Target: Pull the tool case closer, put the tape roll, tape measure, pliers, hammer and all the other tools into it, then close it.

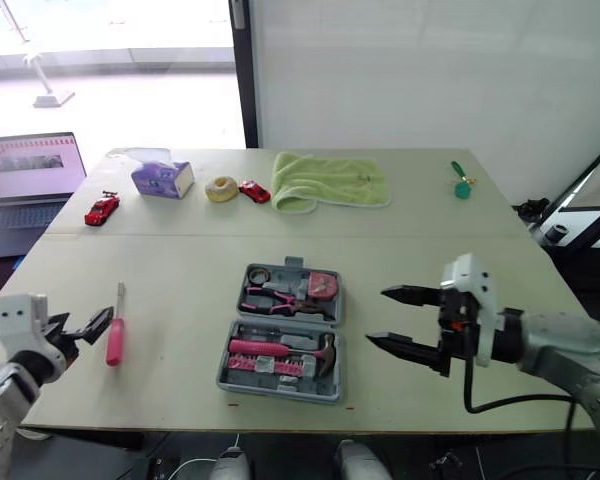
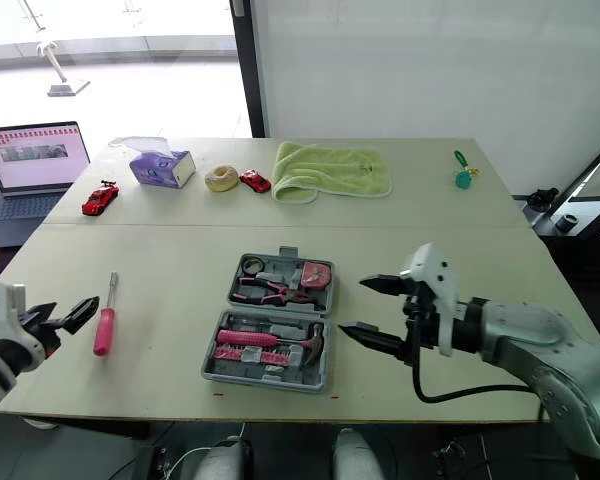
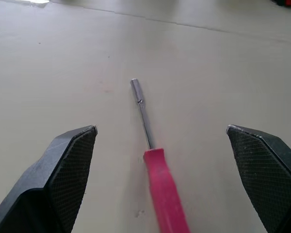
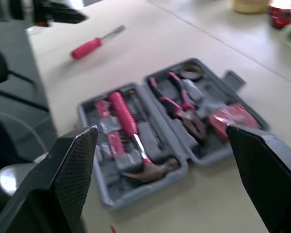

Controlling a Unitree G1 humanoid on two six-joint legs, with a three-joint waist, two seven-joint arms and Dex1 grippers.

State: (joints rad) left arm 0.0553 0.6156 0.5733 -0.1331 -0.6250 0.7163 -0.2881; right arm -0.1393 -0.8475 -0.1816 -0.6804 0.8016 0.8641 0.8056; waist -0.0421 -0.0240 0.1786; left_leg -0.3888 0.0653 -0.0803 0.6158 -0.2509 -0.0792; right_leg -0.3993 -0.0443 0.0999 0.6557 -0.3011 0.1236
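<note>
Grey plastic tool case (image 1: 293,264) at tabletop (image 1: 180,260) front edge: open, mostly filled. Pink-handled screwdriver (image 1: 114,340) lies outside. Left end effector (image 3: 161,130) & right end effector (image 1: 376,315) wide, empty.

This is looking like an office. A laptop (image 1: 30,190) is glowing beside a pale table (image 1: 180,270), daylight coming through a window (image 1: 110,70).
</note>
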